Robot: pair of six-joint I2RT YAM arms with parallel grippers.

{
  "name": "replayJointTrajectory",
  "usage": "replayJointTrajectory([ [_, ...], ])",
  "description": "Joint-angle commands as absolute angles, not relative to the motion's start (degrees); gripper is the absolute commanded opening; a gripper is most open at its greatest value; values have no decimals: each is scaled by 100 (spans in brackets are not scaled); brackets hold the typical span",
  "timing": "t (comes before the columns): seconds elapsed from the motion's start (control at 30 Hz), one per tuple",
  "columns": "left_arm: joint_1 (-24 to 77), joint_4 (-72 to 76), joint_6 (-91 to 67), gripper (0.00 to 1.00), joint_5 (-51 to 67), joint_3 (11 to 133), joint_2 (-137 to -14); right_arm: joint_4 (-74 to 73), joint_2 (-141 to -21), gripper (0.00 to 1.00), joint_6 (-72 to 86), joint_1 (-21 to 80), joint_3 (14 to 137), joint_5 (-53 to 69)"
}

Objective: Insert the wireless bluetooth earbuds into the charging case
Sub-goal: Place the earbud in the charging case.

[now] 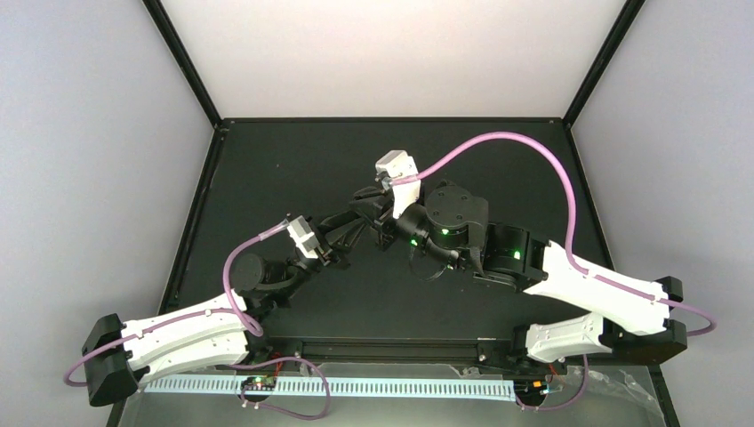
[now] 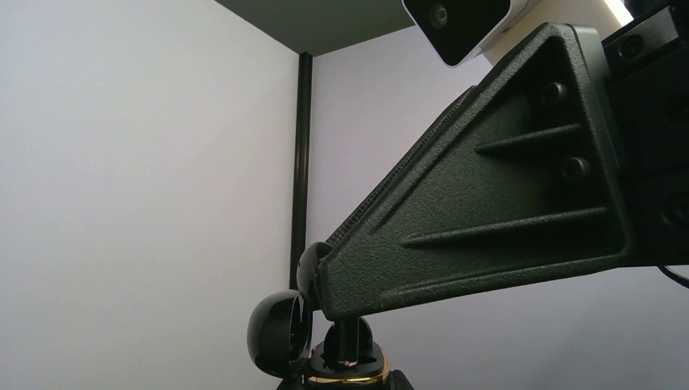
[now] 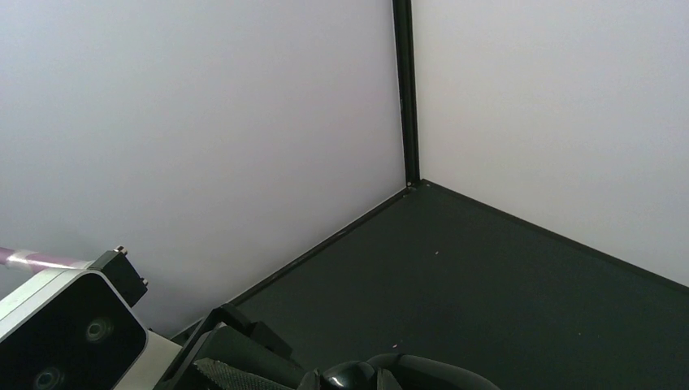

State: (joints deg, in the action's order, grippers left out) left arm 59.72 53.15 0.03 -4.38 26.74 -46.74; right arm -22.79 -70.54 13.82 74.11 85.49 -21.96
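Note:
Both grippers meet above the middle of the mat. My left gripper (image 1: 360, 216) is shut on the charging case (image 2: 349, 370), which here looks glossy black with a gold rim. Its domed lid (image 2: 275, 333) stands open to the left. My right gripper (image 3: 351, 378) is shut on a glossy black earbud (image 3: 349, 375). In the left wrist view that earbud (image 2: 312, 272) sits at the tip of the right gripper's finger (image 2: 487, 195), just above the case's opening. A dark stem reaches down from it into the case.
The black mat (image 3: 487, 276) is bounded by a black frame with pale walls; its far corner post (image 3: 404, 89) is ahead of the right wrist. The left wrist camera housing (image 3: 69, 341) is close beside the right gripper. Purple cables (image 1: 516, 142) arch over the arms.

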Motion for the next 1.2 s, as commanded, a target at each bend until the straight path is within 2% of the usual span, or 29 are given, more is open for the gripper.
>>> replayJointTrajectory([
  [0.0,6010,5696,79,2,-369,2752,-4531,-2584,-7112,11,1464,7360,8639,-2294],
  [0.73,6003,5669,88,2,-441,2769,-4570,-2740,-7271,11,1509,7355,8818,-1635],
  [1.17,6003,5592,54,2,-535,2751,-4630,-2845,-7172,36,1560,7357,8968,-1896],
])
